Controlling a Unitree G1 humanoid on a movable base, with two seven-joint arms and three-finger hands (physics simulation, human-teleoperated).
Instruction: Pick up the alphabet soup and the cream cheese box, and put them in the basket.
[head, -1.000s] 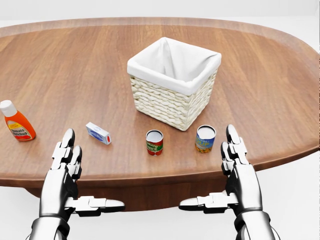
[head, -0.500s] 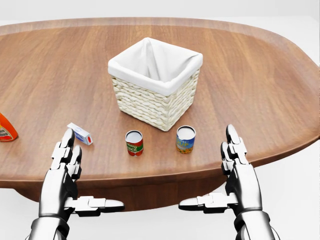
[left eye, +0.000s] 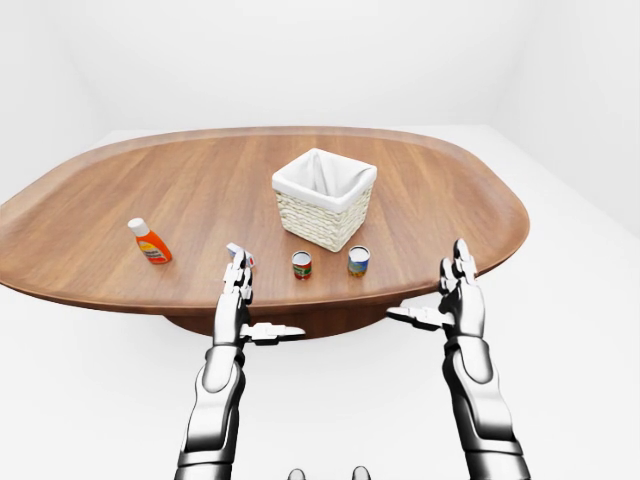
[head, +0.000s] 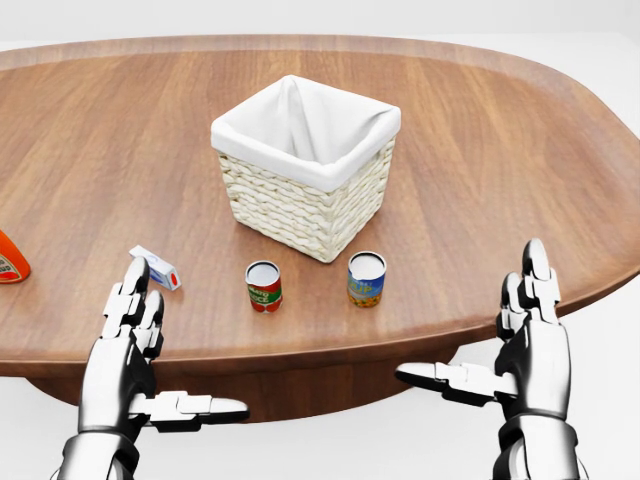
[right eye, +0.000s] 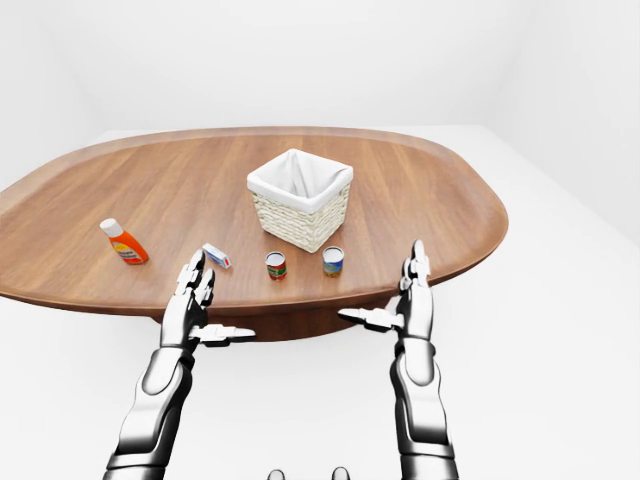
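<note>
Both hands empty with fingers spread, left hand (head: 135, 335) well short of the cream cheese box (head: 157, 267) lying left of the basket (head: 305, 165), right hand (head: 530, 335) well off from the alphabet soup (head: 366, 279) standing just below it; risk of toppling the neighbouring red can (head: 264, 286) through a careless reach.

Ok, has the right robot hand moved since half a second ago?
Yes: the right robot hand has shifted rightward, away from the blue can.
</note>
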